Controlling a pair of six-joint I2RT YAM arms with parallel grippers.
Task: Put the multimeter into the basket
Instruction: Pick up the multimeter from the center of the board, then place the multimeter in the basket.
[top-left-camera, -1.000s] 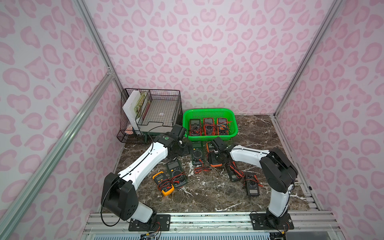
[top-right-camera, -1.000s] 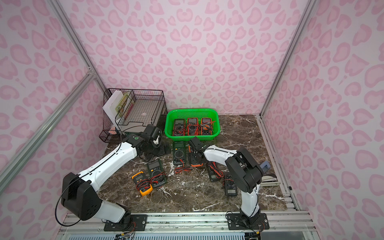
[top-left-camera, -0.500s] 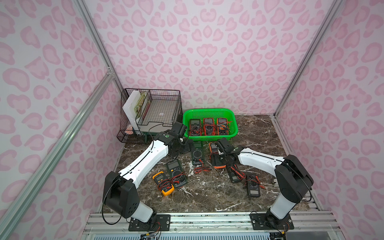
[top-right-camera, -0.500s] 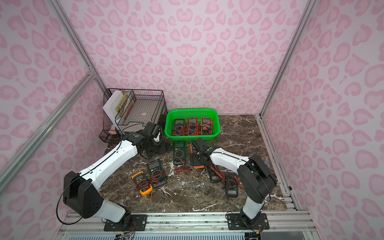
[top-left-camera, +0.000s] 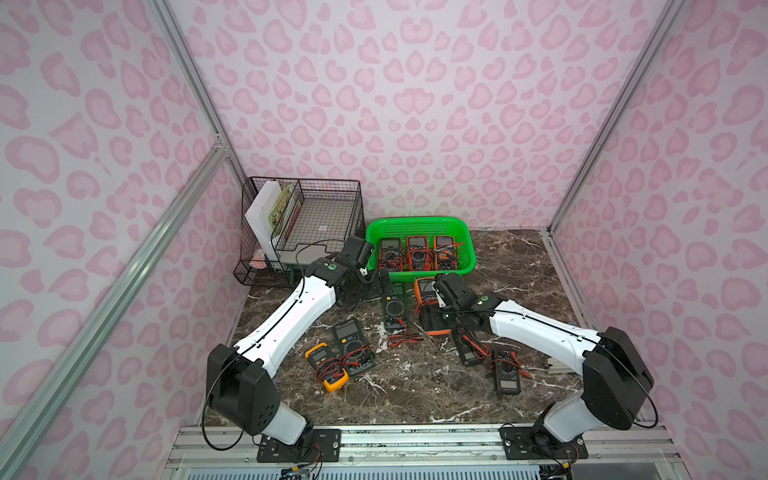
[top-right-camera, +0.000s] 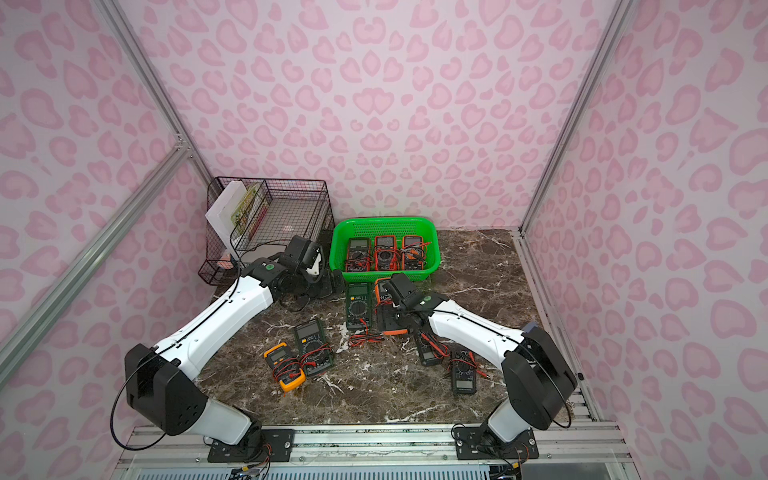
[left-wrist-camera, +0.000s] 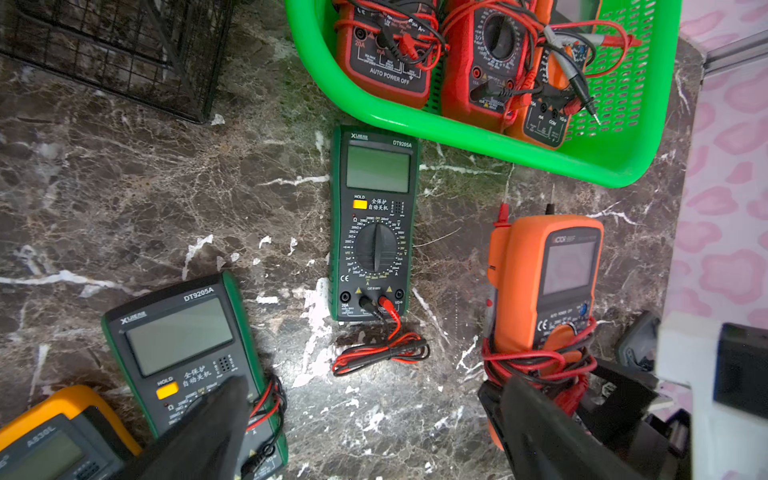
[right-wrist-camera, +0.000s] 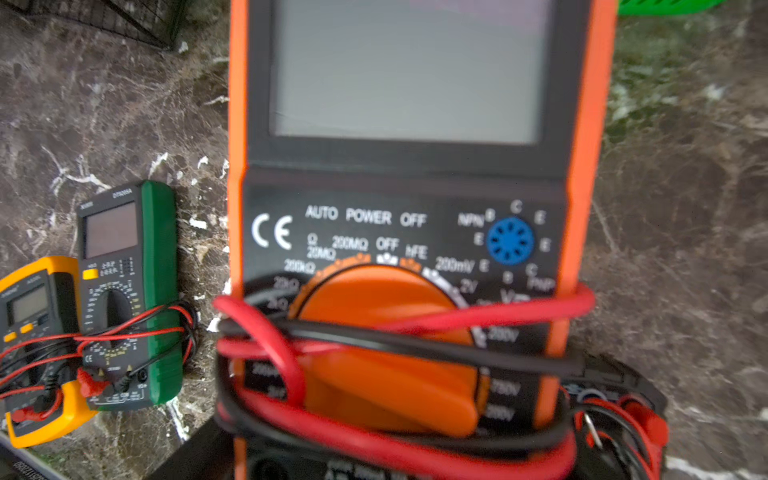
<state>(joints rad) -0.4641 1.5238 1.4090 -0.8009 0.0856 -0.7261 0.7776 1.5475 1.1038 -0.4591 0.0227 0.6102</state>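
Far left, against the back wall: black wire rack (top-left-camera: 307, 216). Just right of its front corner, left gripper (left-wrist-camera: 365, 386) — spread wide, empty, above the marble table (top-left-camera: 415, 390). Next along, flat and face up, a green multimeter (top-left-camera: 394, 305), leads coiled at its near end. Just beside that, the orange multimeter (left-wrist-camera: 540, 282): in front of the basket (top-left-camera: 419, 226), outside it. Face up, long axis running front to back, screen end aimed at the basket's front wall, dial end toward the robot, red and black leads wound round the dial end. Astride that wrapped end, right gripper (top-left-camera: 436, 320), a finger on each side — clamped or loose, cannot tell. Inside the basket, three multimeters side by side.
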